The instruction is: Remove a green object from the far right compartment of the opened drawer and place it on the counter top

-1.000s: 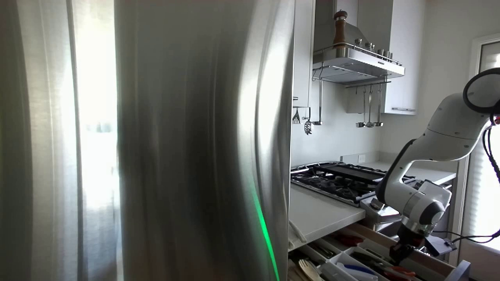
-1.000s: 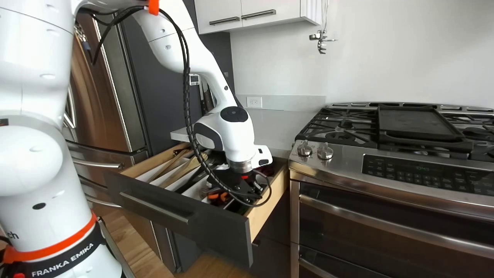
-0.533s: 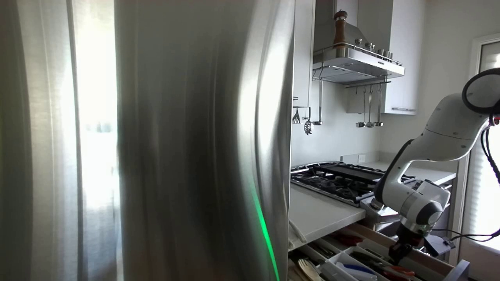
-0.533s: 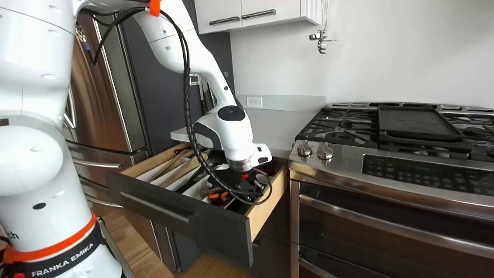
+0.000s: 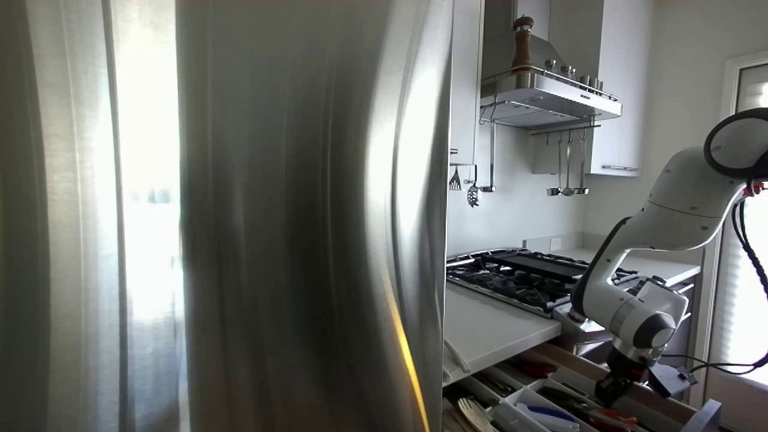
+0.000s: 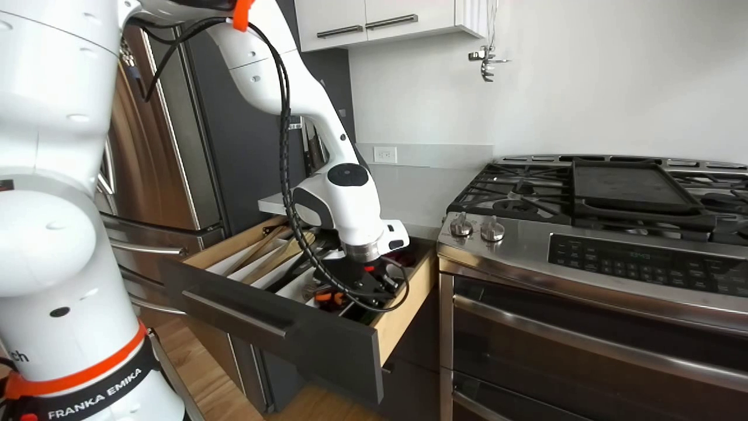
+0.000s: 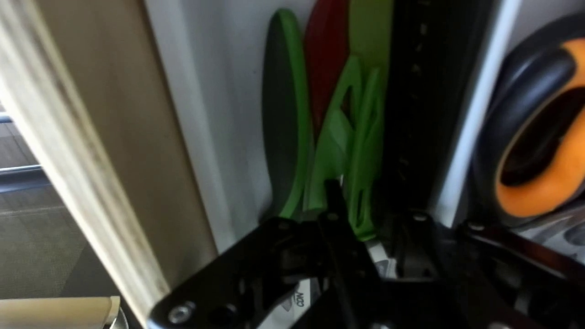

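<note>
The drawer stands open in both exterior views. In the wrist view its pale side compartment holds several green things. A slotted green object lies beside another light green piece and a dark oval piece with a green rim. My gripper points down into this compartment, one dark finger left of the slotted object and the other to its right, apart. The right fingertip is hard to see against black. The gripper also shows low in the drawer in an exterior view. The pale counter top is behind the drawer.
Orange-and-black handles lie across a white divider. The wooden drawer side runs close to my gripper. Wooden utensils fill other compartments. The black gas cooktop and the fridge stand beside the counter.
The arm has shifted slightly left and down in an exterior view, with the gripper staying low in the drawer. The light strip reflected on the fridge has turned from green to yellow.
</note>
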`<control>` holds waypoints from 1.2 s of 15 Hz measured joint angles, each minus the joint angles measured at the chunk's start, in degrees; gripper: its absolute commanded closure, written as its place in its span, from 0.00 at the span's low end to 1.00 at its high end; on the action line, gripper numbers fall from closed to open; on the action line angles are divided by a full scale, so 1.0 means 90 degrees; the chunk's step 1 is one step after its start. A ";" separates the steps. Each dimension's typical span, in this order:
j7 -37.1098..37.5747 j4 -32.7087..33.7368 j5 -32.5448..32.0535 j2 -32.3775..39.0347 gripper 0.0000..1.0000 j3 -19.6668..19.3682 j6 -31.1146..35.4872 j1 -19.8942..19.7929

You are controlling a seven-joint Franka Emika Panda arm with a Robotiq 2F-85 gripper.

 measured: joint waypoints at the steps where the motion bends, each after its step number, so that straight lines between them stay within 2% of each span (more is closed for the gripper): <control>1: -0.0004 0.0020 0.0049 0.0007 0.81 0.0004 -0.0021 -0.0007; 2: -0.0009 0.0041 0.0099 0.0014 0.83 0.0009 -0.0043 -0.0016; 3: -0.0013 0.0056 0.0137 0.0016 0.91 0.0011 -0.0081 -0.0026; 4: -0.0014 0.0066 0.0167 0.0016 0.93 0.0011 -0.0118 -0.0038; 5: -0.0015 0.0073 0.0190 0.0016 1.00 0.0011 -0.0145 -0.0050; 13: 0.0010 0.0064 0.0197 0.0011 0.99 0.0004 -0.0242 -0.0086; 18: 0.0466 -0.0133 -0.0234 -0.0312 0.99 -0.0149 -0.0239 -0.0084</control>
